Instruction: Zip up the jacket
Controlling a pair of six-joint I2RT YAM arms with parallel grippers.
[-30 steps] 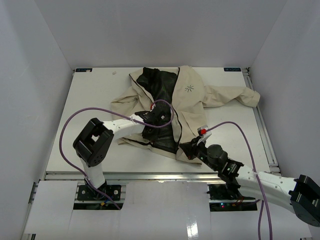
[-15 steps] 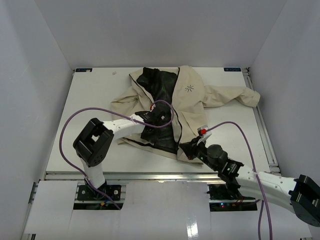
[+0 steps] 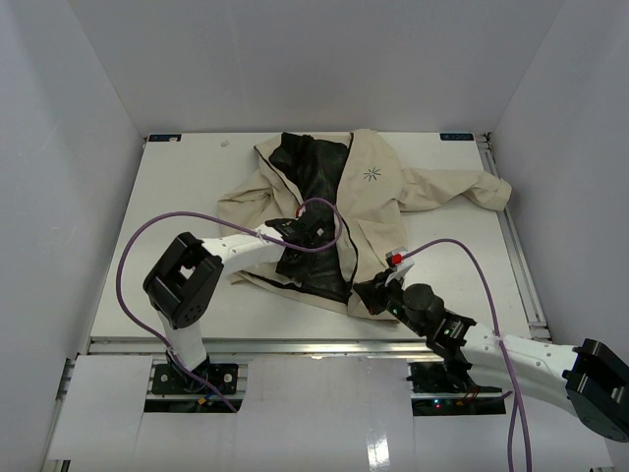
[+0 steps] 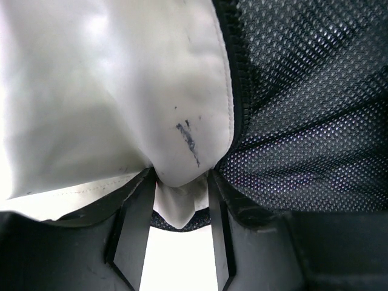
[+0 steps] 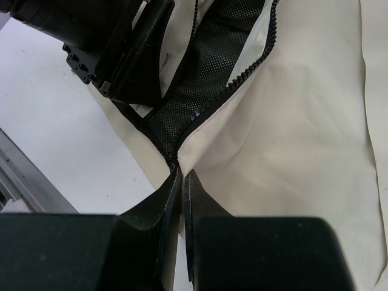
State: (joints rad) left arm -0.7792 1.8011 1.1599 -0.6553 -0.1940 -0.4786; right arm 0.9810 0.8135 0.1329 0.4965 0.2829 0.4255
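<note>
The soft cream-beige fabric jacket (image 3: 369, 192) lies crumpled and open on the white tabletop (image 3: 187, 187), from centre toward twelve o'clock, with its black mesh lining (image 3: 314, 177) bared between the unjoined edges of the dark toothed zipper (image 5: 215, 100). The left claw (image 4: 179, 200) is opening over a smooth cream fold at the lining's nine o'clock side. The right claw (image 5: 180, 194), fingers almost together, pinches the hem at six o'clock, where the zipper halves converge.
</note>
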